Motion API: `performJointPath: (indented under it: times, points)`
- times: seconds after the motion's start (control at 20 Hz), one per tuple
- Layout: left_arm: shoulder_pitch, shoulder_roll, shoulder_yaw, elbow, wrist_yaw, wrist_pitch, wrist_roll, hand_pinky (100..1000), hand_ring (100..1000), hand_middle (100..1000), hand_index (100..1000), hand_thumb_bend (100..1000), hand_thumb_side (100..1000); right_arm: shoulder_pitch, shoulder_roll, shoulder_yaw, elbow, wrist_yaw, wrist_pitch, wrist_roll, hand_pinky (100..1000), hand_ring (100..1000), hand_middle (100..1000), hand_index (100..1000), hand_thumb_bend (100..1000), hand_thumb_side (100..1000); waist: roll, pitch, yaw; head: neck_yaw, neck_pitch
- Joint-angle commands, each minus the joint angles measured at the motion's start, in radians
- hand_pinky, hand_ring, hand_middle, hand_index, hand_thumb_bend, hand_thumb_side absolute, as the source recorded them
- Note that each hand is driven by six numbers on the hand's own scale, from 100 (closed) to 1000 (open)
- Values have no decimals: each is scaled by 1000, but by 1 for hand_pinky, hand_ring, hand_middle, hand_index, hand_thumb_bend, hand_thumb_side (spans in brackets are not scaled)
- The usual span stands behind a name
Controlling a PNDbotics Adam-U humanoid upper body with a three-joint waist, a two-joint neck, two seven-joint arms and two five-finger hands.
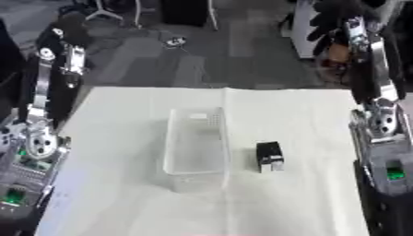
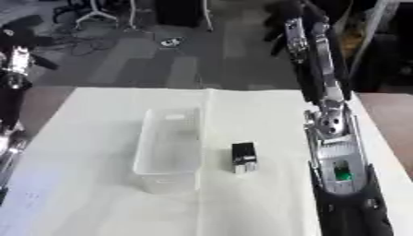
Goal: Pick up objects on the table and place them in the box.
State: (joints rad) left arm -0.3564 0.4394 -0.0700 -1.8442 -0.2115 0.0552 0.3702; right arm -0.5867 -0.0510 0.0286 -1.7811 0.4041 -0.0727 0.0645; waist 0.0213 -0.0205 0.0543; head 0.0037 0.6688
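Note:
A clear plastic box stands lengthwise in the middle of the white table, and nothing shows inside it. Just right of the box lies a small black object with a pale patch on its near end. Both arms are raised away from the table. My left hand is a dark shape high at the far left, above the floor beyond the table. My right hand hangs high at the far right with its fingers relaxed downward and nothing in it. Neither hand is near the object or the box.
My left forearm and right forearm stand along the table's side edges. Beyond the far edge is grey floor with cables and stand legs. Bare tablecloth lies around the box and in front of it.

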Motion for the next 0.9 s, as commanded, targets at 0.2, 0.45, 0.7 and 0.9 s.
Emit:
performJointPath:
  times: [0.2,0.45,0.7,0.9]
  points:
    - [-13,13,7,-13,2,-1,2,495,750,846,870,157,1000,-15,-12,-4,-11,1,1,2,361,495,540,711,109,1000,1,-9,0,-9,-15]
    - [-13,14,6,-13,2,-1,2,494,750,846,870,157,1000,-15,-13,-3,-11,1,1,4,361,495,540,711,109,1000,1,-8,0,-8,-14]
    - [-13,14,6,-13,2,-1,2,494,750,846,870,157,1000,-15,-13,-3,-11,1,0,5,361,495,540,711,108,1000,1,-8,0,-8,-13]
    - [-13,14,6,-13,2,-1,1,493,750,846,870,157,1000,-15,-14,-3,-10,0,0,6,360,495,540,711,108,1000,1,-8,1,-7,-14]
